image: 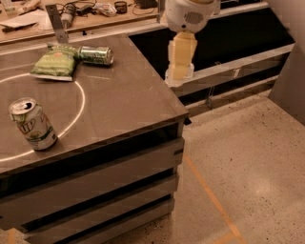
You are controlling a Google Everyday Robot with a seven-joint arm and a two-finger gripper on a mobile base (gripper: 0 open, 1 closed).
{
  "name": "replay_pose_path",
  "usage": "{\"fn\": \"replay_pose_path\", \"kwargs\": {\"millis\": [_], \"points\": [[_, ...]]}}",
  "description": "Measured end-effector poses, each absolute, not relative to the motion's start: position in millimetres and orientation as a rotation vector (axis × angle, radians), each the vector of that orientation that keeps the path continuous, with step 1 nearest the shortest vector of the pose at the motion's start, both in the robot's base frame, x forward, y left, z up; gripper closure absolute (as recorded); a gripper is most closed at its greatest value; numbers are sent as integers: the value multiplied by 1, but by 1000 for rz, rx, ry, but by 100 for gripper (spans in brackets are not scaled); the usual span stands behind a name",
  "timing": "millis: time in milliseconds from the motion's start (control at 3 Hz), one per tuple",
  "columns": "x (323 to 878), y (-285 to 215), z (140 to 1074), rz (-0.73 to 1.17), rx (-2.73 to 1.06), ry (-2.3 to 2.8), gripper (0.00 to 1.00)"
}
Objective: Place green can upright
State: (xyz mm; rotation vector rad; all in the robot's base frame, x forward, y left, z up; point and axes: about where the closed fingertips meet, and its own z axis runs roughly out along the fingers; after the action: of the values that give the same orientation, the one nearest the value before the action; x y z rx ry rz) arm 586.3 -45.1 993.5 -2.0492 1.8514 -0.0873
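The green can lies on its side at the back of the dark table, its silver top facing right, touching the light-green chip bag. My gripper hangs down from the white arm at the table's right edge, well to the right of the can and above the table's height. It holds nothing.
A white-and-green 7UP can stands upright at the table's front left, on a white circle line. A cluttered bench runs behind the table. A dark shelf unit stands to the right, over speckled floor with an orange line.
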Motion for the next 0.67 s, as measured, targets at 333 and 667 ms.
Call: {"fn": "replay_pose_path", "kwargs": {"millis": [333,667], "points": [[646,1,987,-41,-1962,1886,0],[687,24,977,29,-1824,1956,0]]}}
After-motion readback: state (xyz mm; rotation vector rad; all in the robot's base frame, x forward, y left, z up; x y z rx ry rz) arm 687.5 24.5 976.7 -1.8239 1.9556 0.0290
